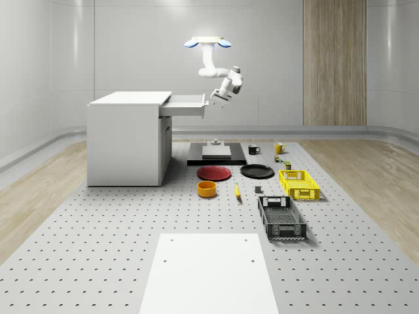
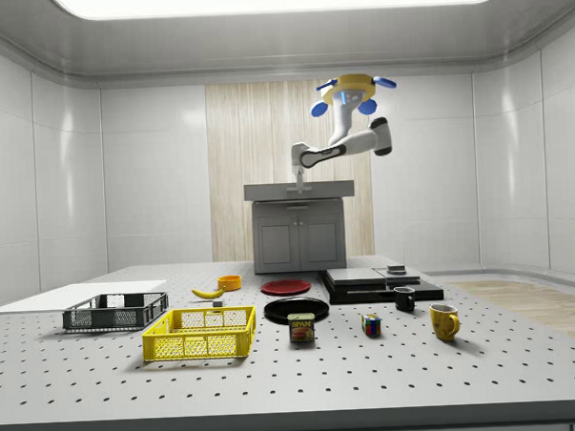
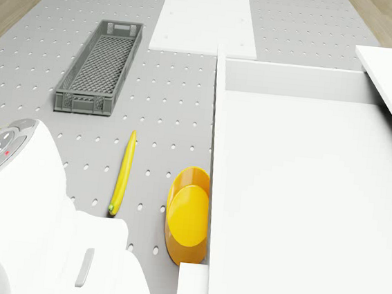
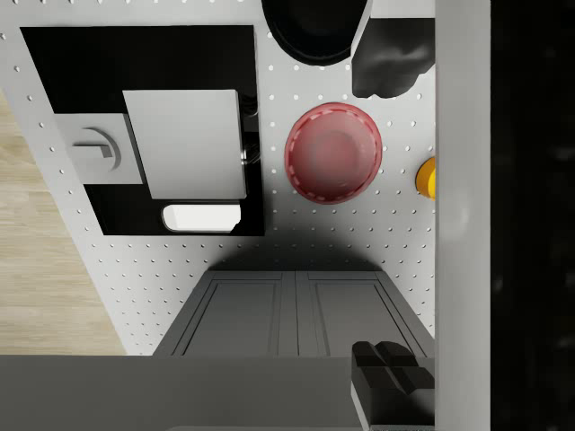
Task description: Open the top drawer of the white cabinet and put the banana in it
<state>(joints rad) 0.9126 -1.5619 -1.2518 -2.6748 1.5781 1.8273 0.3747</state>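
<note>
Now the drone (image 1: 208, 43) hovers in the upper middle of the whole-scene view, beside the white cabinet (image 1: 127, 139), and its pincer (image 1: 217, 98) hangs just at the front edge of the top drawer (image 1: 185, 105), which is pulled out; I cannot tell if the pincer is wide or narrow. Down on the worktop (image 1: 98, 229), the banana (image 1: 237, 191) lies flat at the middle of that view, between the orange bowl (image 1: 207, 188) and the yellow crate (image 1: 298, 184), with open room around it.
</note>
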